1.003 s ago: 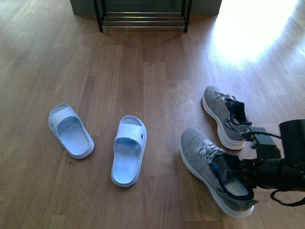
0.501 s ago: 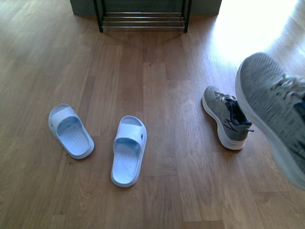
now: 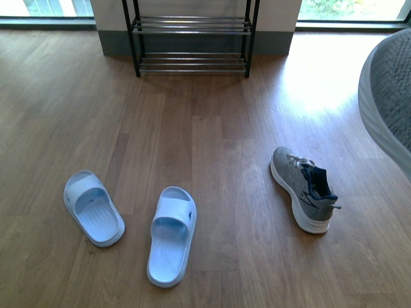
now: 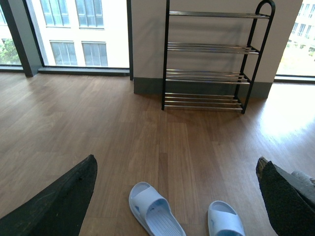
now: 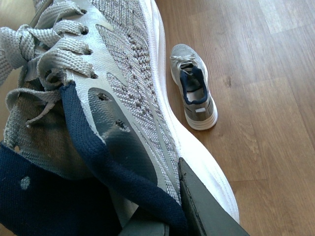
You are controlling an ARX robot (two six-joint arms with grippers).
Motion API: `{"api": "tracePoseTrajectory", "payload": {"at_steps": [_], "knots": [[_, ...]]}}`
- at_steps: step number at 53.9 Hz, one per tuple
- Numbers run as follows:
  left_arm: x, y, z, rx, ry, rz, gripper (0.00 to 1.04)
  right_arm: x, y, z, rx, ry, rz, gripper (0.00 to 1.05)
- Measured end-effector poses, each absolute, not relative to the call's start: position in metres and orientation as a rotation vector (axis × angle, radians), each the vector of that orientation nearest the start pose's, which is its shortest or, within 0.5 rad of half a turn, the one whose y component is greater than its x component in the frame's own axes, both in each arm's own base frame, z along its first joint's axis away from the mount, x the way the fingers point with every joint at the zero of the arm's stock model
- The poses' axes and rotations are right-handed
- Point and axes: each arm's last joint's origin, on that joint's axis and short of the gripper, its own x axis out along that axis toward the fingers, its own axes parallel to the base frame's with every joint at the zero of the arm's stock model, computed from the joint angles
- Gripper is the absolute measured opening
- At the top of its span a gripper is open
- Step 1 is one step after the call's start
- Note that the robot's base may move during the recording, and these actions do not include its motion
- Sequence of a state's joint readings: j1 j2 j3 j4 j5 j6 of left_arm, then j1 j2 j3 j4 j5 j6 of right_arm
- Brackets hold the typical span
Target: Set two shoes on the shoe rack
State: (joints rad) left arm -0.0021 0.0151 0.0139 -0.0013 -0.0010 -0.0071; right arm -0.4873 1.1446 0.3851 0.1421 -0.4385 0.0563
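My front camera looks down the floor [image 3: 212, 154] to the shoe rack [image 3: 190, 61], the left wrist faces that same rack and the pale slides [image 3: 172, 232] more levelly, and the right wrist hugs the lifted sneaker [image 5: 133, 83], sharing front's grounded sneaker [image 3: 302, 187].

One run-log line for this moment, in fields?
right end effector: shut on lifted sneaker | left end effector: open | second sneaker, sandals: floor | shoe rack: ahead

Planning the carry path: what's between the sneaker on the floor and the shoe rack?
Front view: only bare wood floor between the grey sneaker and the shoe rack; the slide sandals lie off to the left.
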Motion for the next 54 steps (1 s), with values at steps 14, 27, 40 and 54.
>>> {"api": "tracePoseTrajectory", "payload": {"at_steps": [14,27,40,54], "knots": [[0.0978,-0.0002,0.167,-0.007,0.002,0.0,0.95,0.188,-0.0857,0.164,0.332,0.553,-0.063,0.01],[0.0978,-0.0001,0.167,-0.007,0.002,0.001,0.95,0.1879,-0.0853,0.1642,0.333,0.551,-0.055,0.01],[0.0978,-0.0002,0.167,-0.007,0.002,0.0,0.95,0.1878,-0.0857,0.1642,0.333,0.551,-0.062,0.01],[0.0978,-0.0001,0.167,-0.007,0.002,0.0,0.95,0.1878,-0.0857,0.1641,0.333,0.552,-0.064,0.01]]}}
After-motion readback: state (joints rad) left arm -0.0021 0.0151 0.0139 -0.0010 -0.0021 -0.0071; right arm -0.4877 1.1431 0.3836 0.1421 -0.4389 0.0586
